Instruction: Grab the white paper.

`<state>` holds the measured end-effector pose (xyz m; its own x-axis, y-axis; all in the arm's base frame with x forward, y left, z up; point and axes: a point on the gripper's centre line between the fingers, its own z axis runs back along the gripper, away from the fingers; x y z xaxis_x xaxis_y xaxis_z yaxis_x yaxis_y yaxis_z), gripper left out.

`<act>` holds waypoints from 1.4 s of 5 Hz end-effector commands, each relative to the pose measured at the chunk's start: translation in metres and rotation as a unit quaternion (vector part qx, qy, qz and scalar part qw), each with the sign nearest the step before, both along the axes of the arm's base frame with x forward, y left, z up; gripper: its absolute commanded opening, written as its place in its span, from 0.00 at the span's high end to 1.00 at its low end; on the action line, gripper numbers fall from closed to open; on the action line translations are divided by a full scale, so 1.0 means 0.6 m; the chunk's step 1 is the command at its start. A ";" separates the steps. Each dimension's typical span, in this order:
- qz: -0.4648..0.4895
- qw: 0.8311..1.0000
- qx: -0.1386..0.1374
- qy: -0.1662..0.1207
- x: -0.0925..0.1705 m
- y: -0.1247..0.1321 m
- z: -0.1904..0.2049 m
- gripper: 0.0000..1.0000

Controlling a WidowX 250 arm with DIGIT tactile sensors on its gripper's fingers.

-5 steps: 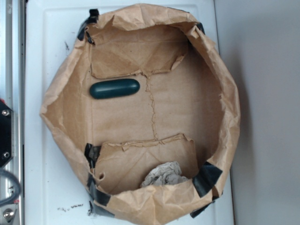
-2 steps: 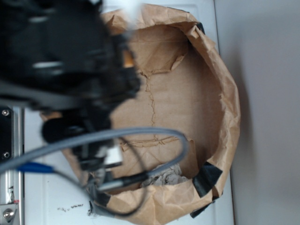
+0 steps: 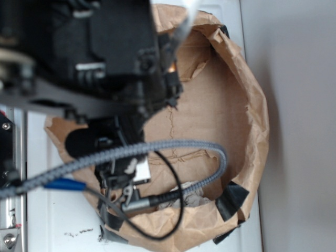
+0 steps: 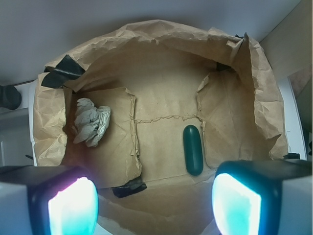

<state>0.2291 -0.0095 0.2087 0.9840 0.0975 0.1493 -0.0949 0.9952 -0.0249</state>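
Observation:
The white paper [image 4: 91,121], a crumpled off-white wad, lies on the left flap inside the brown paper bag [image 4: 156,29]. My gripper [image 4: 154,205] hovers above the bag's near edge, open, with nothing between its glowing pads [image 4: 73,205]. The wad is ahead and to the left of the jaws, well apart from them. In the exterior view only a sliver of the white paper [image 3: 197,199] shows behind the cables. The black arm [image 3: 105,63] covers the left half of the bag [image 3: 257,121].
A dark green oblong case [image 4: 192,149] lies on the bag floor, ahead of the right finger. Black tape patches [image 4: 61,72] hold the bag's corners. A grey braided cable [image 3: 184,148] loops over the bag. A metal rail [image 3: 10,220] runs along the left.
The arm came into the exterior view from the left and has moved right over the bag. It now hides the green case and most of the white paper.

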 end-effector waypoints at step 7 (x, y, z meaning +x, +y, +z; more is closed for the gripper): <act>-0.094 0.987 -0.115 -0.069 0.105 -0.060 -0.204 0.00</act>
